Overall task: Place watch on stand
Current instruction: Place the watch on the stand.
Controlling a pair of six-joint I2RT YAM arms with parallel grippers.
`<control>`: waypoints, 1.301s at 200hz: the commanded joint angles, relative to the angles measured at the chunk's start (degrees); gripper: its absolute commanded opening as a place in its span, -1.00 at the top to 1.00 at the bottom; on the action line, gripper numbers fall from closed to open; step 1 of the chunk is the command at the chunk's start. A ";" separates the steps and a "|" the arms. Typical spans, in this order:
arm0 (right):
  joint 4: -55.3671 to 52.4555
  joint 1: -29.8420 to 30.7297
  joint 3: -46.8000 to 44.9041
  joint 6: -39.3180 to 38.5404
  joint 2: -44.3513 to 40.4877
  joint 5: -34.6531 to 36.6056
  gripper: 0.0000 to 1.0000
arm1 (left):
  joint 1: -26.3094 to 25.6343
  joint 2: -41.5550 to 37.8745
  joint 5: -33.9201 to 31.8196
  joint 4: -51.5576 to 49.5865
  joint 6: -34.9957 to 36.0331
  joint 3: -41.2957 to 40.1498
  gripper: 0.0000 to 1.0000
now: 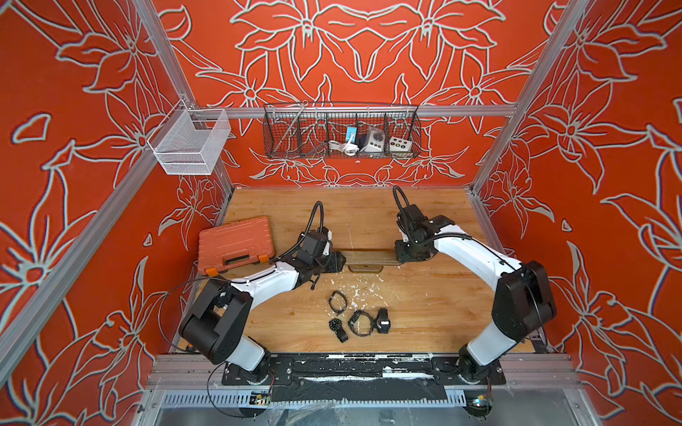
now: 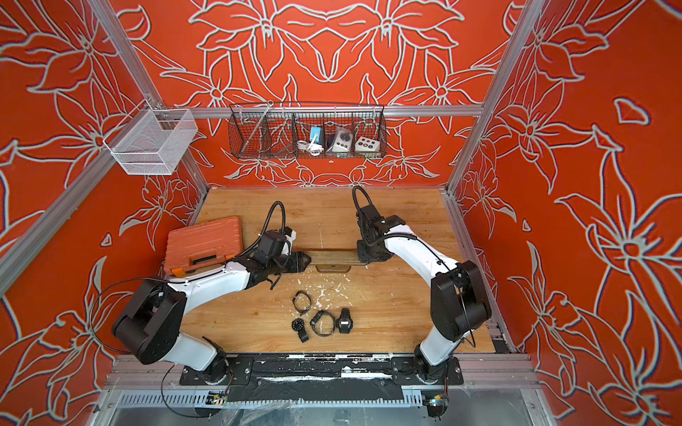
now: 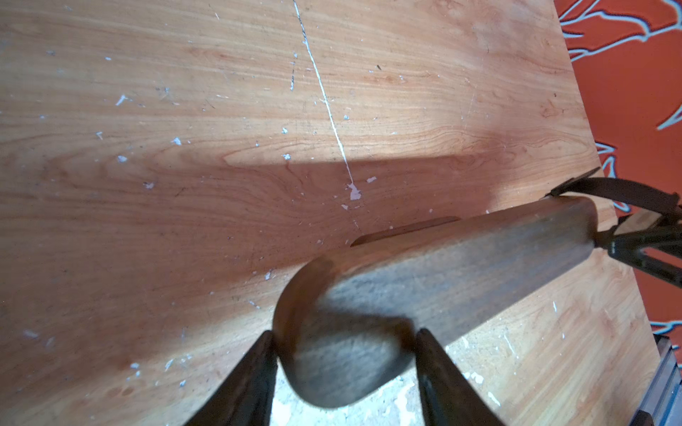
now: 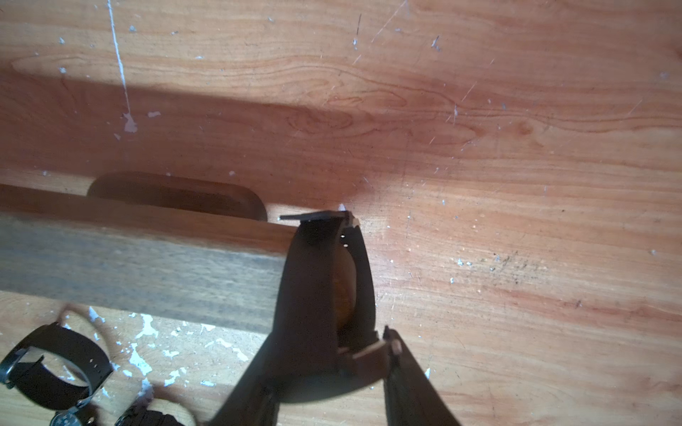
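- Counter point(image 1: 424, 313): wooden work surface, scuffed with white flecks, carrying everything below
- Case point(image 1: 236, 243): orange, closed, at the left arm's side, apart from the stand; it has no part in the task
- Stand point(image 1: 369, 256): a long brown bar on a small dark base, lying crosswise at mid-counter between the two arms; no watch sits along its middle yet
- Left end effector point(image 3: 345, 332): at the bar's left end, its jaws against both sides of the rounded tip, judged to be bracing the stand
- Right end effector point(image 4: 332, 343): at the bar's right end, clenched on the watch
- Watch point(image 4: 313, 280): dark, its strap closed in a loop and held upright at the bar's right tip; the rounded brown tip shows inside the loop, so the strap seems just started onto the bar, not pushed along it
- Spare watches point(image 1: 360, 322): four dark ones lying loose in a cluster near the counter's front edge, well apart from the stand
- Progress, as judged: pick-up and carry are done and threading is in hand; what is left is to slide the loop farther along the bar, let it settle there, and open both end effectors
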 commanded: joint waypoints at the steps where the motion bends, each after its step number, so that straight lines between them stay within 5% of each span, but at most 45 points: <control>1: -2.70 -0.79 2.85 1.42 0.77 -1.52 0.52 | -0.66 -2.13 -0.85 2.33 -0.09 -0.97 -0.16; 239: -3.33 -1.29 0.67 5.60 0.63 -4.23 0.48 | -3.74 -4.35 -2.06 5.63 0.89 -4.14 -0.07; 260: -3.79 -1.54 0.98 4.82 0.91 -2.83 0.49 | -3.35 -6.63 -3.55 2.81 2.39 -2.88 -0.21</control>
